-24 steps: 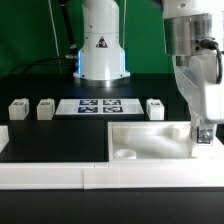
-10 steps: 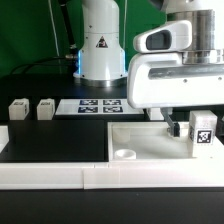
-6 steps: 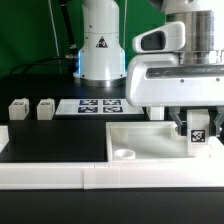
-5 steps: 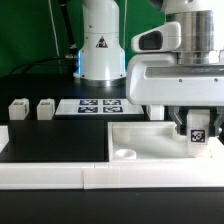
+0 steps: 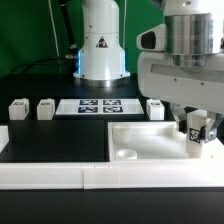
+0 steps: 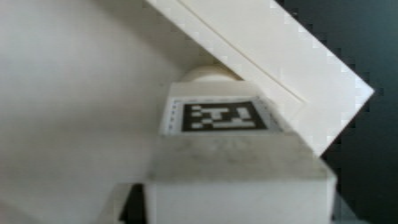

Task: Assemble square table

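Observation:
The square table's white slab [image 5: 150,140] lies at the front right of the black table, with a round socket [image 5: 127,154] showing at its near left corner. My gripper [image 5: 197,131] hangs over the slab's right end, shut on a short white leg [image 5: 198,133] that is held upright, its tag facing the camera. In the wrist view the leg's tag [image 6: 222,115] and white body [image 6: 231,175] fill the middle, over the slab's flat face [image 6: 71,100] and next to its raised edge [image 6: 267,55]. Three more legs [image 5: 17,110] [image 5: 45,108] [image 5: 155,108] stand in a row behind.
The marker board [image 5: 100,106] lies flat between the loose legs. A long low white border rail [image 5: 90,176] runs along the front edge. The arm's white base [image 5: 102,45] stands at the back centre.
The wrist has turned, so the gripper body no longer hides the back right leg. The held leg has turned and sits at about the same height over the slab's right end.

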Controlling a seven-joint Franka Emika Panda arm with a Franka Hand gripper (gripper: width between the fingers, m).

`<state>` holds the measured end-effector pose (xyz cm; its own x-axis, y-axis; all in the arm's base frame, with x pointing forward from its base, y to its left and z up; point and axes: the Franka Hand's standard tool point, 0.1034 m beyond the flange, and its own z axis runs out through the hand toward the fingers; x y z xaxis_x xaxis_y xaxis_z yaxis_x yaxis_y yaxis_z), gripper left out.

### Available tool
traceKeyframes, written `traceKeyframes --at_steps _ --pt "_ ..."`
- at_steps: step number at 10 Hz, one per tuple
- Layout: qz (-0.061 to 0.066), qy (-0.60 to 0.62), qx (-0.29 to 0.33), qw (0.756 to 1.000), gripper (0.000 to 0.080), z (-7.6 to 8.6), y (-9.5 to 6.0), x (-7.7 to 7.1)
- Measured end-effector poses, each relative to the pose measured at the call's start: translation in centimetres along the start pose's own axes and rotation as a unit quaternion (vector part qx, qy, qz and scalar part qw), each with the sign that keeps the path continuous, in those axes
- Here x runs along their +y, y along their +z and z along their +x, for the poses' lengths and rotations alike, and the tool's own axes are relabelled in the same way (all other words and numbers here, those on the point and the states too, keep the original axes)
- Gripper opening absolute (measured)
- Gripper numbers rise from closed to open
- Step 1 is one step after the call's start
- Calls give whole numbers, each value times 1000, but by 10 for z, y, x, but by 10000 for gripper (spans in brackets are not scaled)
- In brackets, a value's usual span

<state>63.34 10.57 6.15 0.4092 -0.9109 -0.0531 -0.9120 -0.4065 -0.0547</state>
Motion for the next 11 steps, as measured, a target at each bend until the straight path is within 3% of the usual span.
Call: traceKeyframes --at_steps 3,6,10,11 --pt "9 224 -20 974 291 1 0 4" --pt "10 290 -25 957 291 -1 0 5" --pt "7 416 -28 909 291 -2 0 6" --pt "20 438 -36 898 292 0 0 9"
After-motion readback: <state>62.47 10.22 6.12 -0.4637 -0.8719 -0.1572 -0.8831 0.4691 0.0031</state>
